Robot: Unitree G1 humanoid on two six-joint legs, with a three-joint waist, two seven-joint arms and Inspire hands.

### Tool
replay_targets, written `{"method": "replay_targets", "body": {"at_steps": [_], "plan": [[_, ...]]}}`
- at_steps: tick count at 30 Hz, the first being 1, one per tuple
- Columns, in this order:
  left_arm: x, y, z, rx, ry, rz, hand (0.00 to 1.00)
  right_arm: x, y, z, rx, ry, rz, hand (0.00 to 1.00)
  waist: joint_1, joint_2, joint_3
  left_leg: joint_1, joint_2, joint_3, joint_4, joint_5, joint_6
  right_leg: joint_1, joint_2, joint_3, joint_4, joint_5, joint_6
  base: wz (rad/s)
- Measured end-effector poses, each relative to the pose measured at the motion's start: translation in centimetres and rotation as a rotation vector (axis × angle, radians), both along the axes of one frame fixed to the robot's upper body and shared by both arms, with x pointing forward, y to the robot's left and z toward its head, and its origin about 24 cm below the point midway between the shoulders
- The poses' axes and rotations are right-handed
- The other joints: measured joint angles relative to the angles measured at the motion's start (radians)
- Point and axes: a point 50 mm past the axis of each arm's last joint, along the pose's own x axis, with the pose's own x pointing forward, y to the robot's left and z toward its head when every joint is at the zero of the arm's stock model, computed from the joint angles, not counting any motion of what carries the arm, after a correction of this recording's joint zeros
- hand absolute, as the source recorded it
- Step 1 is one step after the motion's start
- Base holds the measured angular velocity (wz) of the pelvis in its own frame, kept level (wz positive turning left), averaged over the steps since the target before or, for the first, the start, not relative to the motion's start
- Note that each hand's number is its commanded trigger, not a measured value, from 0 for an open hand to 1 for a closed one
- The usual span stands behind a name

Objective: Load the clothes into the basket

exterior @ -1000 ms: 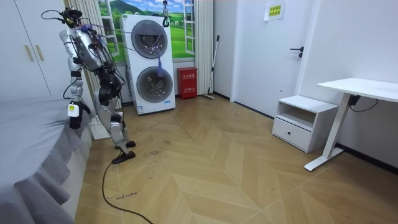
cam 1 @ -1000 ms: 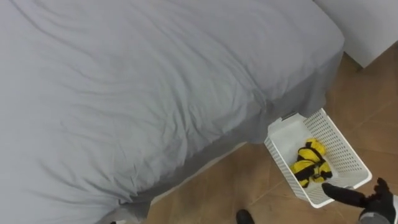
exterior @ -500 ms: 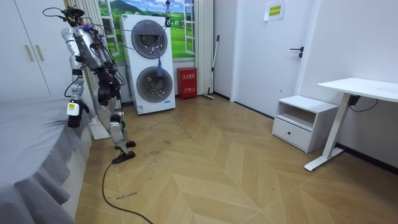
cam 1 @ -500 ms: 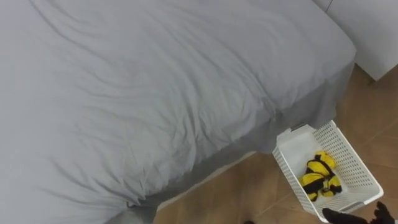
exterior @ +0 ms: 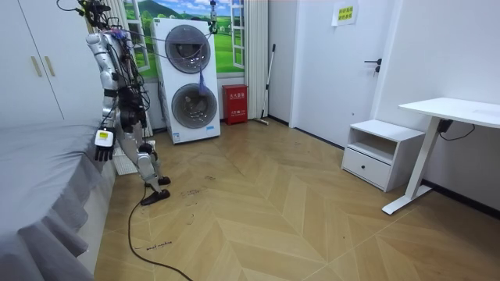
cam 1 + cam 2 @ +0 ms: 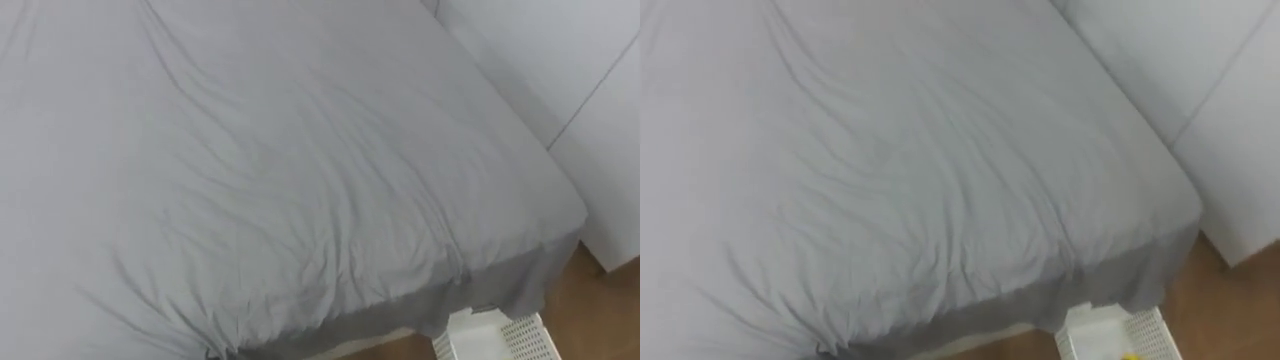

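Note:
A white slatted basket (image 6: pixel 1102 342) stands on the floor at the corner of the bed, cut off by the bottom edge of the eye views. A scrap of the yellow clothes (image 6: pixel 1130 356) shows inside it. In the room view I stand upright between the bed and the stacked washers, with the basket (image 5: pixel 122 161) by my legs. My right hand (image 5: pixel 102 146) hangs at my side above it, holding nothing that I can make out.
The bed (image 6: pixel 250 170) with its rumpled grey sheet spreads across the eye views. White wardrobe doors (image 6: pixel 560 70) stand at the right. In the room view, the stacked washers (image 5: pixel 190 78) are behind me, and a white desk (image 5: pixel 453 113) and a low cabinet (image 5: pixel 375 152) at the far right.
I have straightened up from a bend. The eye views swung upward, so the basket slid to the bottom edge and my right hand left them. That hand now hangs nearer my legs.

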Motion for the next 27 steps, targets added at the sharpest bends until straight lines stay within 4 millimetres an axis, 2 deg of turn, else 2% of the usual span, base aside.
{"method": "replay_targets", "body": {"at_steps": [1,4,10,15,16,21,27], "plan": [[0.1,0.0,0.0,0.002,-0.003,0.002,0.0,0.1,0.3,-0.1,0.012,-0.002,0.004,0.0,0.002,0.0,0.0001,0.001,-0.001,-0.01,0.0,-0.001,-0.001,0.007,0.0,-0.006,-0.008,0.0,0.0,0.26],[0.3,0.0,0.1,0.003,-0.013,0.016,0.0,0.8,1.5,-0.4,0.053,0.009,0.072,0.0,0.026,-0.003,0.0071,0.018,0.0,-0.021,-0.005,-0.003,-0.003,0.022,0.003,-0.012,-0.014,0.0,0.001,0.13],[0.1,-0.4,-0.1,-0.005,-0.012,0.041,0.0,2.5,2.5,-0.4,0.098,-0.018,0.215,0.0,0.073,-0.011,0.0062,0.022,-0.002,-0.042,-0.001,-0.003,-0.003,0.036,0.001,-0.036,-0.013,-0.002,0.002,0.09],[0.0,-0.2,-0.1,0.002,-0.007,0.047,0.0,3.1,3.1,-0.4,0.139,-0.006,0.289,0.0,0.077,-0.032,0.0143,0.037,-0.015,-0.079,0.004,-0.003,-0.002,0.068,-0.013,-0.069,-0.011,-0.012,0.006,0.21],[0.0,-0.2,-0.1,0.004,-0.006,0.042,0.0,3.1,3.2,-0.4,0.141,-0.005,0.29,0.0,0.078,-0.026,0.0113,0.037,-0.016,-0.081,0.004,-0.003,-0.002,0.071,-0.014,-0.07,-0.011,-0.012,0.007,0.15],[-0.2,0.0,-0.1,0.012,0.0,0.05,0.0,2.5,3.7,-0.6,0.159,0.016,0.285,0.0,0.074,-0.038,0.0129,0.036,-0.025,-0.118,0.012,-0.004,-0.001,0.096,-0.019,-0.098,-0.013,-0.015,0.012,0.2],[-0.2,0.0,-0.1,0.008,0.001,0.069,0.0,2.3,3.6,-0.7,0.161,0.023,0.284,0.0,0.076,-0.032,0.0108,0.035,-0.024,-0.123,0.014,-0.004,0.0,0.11,-0.015,-0.099,-0.027,-0.015,0.012,0.03]]}}
